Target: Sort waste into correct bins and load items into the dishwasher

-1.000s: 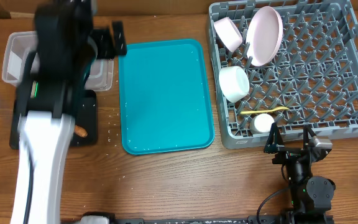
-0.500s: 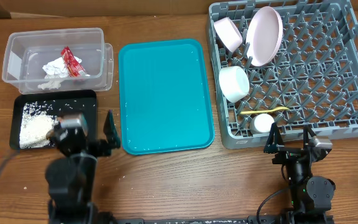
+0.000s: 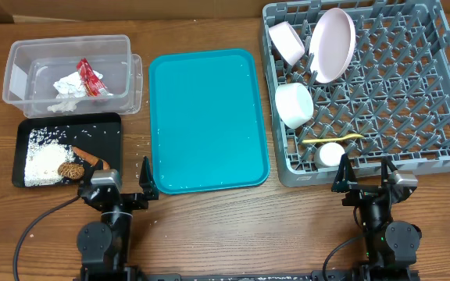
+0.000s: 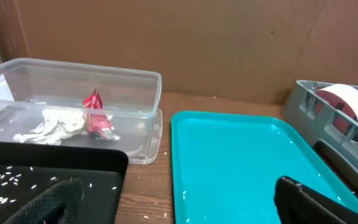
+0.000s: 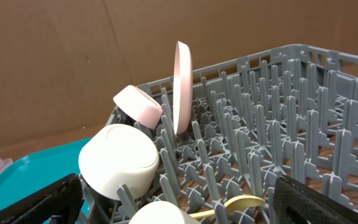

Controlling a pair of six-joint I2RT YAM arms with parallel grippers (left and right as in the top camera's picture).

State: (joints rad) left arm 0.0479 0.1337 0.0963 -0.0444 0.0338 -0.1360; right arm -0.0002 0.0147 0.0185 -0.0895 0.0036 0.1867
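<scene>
The clear tub [image 3: 22, 55] holds a crumpled white napkin [image 3: 67, 83] and a red-and-white wrapper [image 3: 91, 78]; both show in the left wrist view [image 4: 58, 122] [image 4: 97, 118]. The black tray [image 3: 108, 129] holds white rice [image 3: 44, 162], a brown lumpy piece [image 3: 69, 168] and a brown stick [image 3: 91, 158]. The grey rack [image 3: 412, 94] holds the pink plate [image 3: 333, 44], a pinkish bowl [image 3: 286, 40], a white bowl [image 3: 294, 104], a white cup [image 3: 330, 154] and a yellow spoon [image 3: 334, 139]. My left gripper [image 3: 119, 186] and right gripper [image 3: 366, 176] rest open and empty at the front.
The flat teal tray [image 3: 208, 117] lies between the bins and the rack, with a few rice grains on it and on the wood beside it. A cardboard wall stands behind the table.
My left arm has pulled back from over the bins to the table's front edge. The brown stick and lumpy piece now lie in the black tray. The right arm has not moved.
</scene>
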